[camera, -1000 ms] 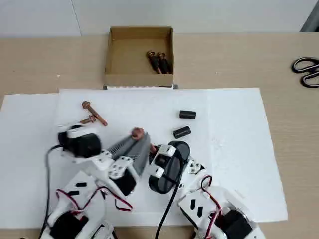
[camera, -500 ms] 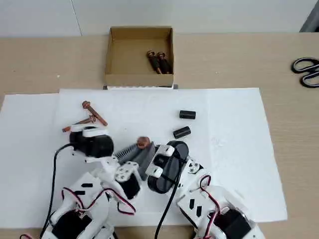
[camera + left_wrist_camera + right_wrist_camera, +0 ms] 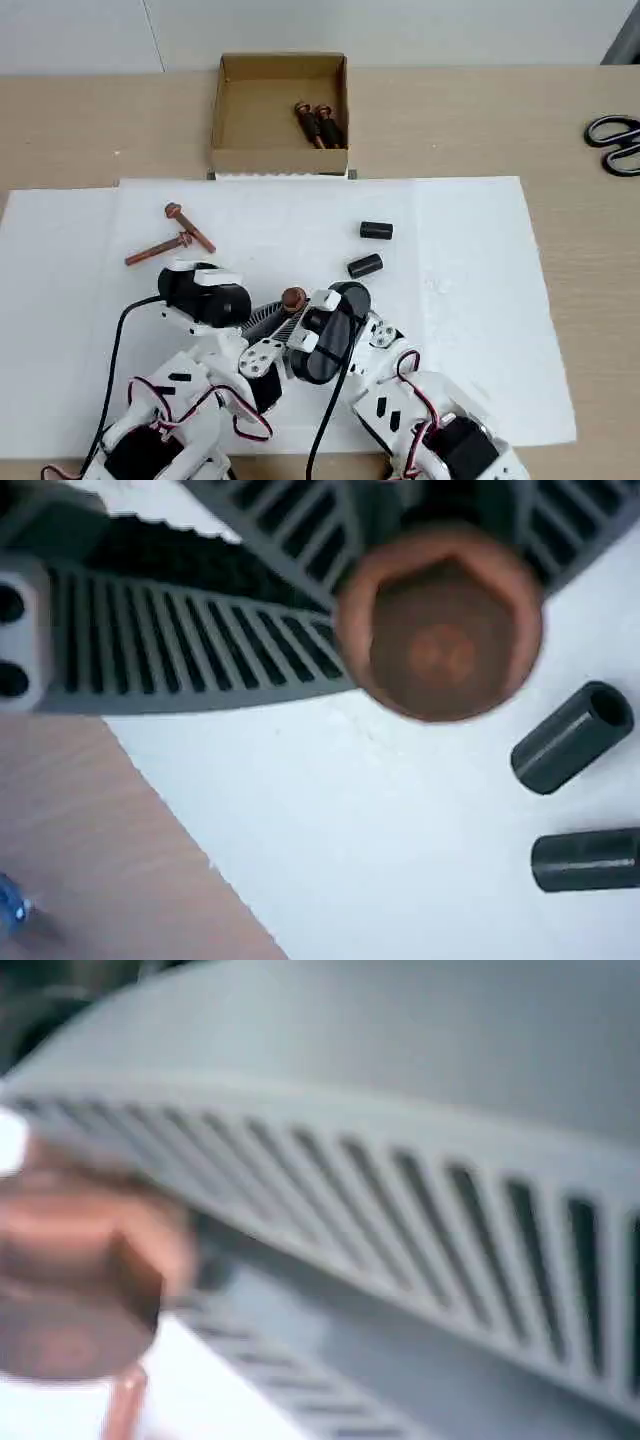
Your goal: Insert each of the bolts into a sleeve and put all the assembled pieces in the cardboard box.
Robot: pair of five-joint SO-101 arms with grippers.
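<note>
Our left gripper [image 3: 288,308] is closed on a bolt [image 3: 293,298] above the paper [image 3: 470,300]. The right gripper [image 3: 308,318] is just beside it at 3 o'clock; we cannot tell its state. Two sleeves [image 3: 365,266] lie at 1 o'clock and two loose bolts [image 3: 188,227] at 10 o'clock. The box [image 3: 250,110] is at 12 o'clock and holds two assembled pieces [image 3: 318,124].

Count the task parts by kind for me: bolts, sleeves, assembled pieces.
Loose bolts: 2
Held bolt: 1
Loose sleeves: 2
Assembled pieces in cardboard box: 2
Total: 7
</note>
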